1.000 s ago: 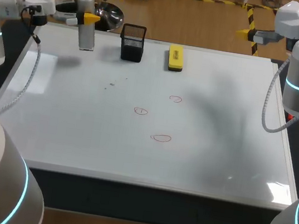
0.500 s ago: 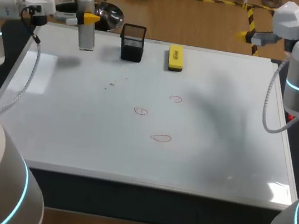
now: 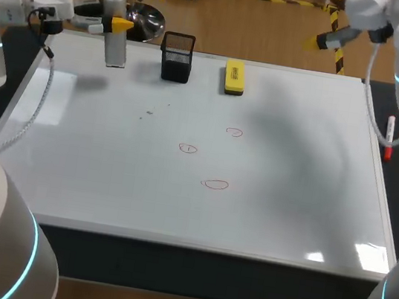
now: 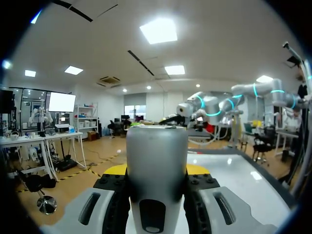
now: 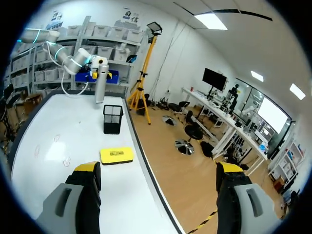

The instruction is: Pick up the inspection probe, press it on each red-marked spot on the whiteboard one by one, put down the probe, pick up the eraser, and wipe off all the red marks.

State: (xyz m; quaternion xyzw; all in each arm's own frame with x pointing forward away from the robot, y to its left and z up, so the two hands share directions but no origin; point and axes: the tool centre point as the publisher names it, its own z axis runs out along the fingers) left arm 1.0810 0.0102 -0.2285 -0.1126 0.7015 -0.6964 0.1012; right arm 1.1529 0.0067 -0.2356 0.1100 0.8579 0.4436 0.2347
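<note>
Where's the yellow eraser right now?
In the head view, the yellow eraser lies at the far edge of the whiteboard, just right of the black mesh cup, not touching it; further left, the left gripper holds the inspection probe.

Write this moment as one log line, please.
left tool: shut on grey cylindrical probe, upright | right tool: open, empty | three red marks: unwiped | yellow block eraser: on whiteboard

Light was bright and even, falling from overhead. The whiteboard carried white glare patches at four and nine o'clock, a broad soft shadow toward two o'clock, and a fainter one beside the probe at eleven.
</note>
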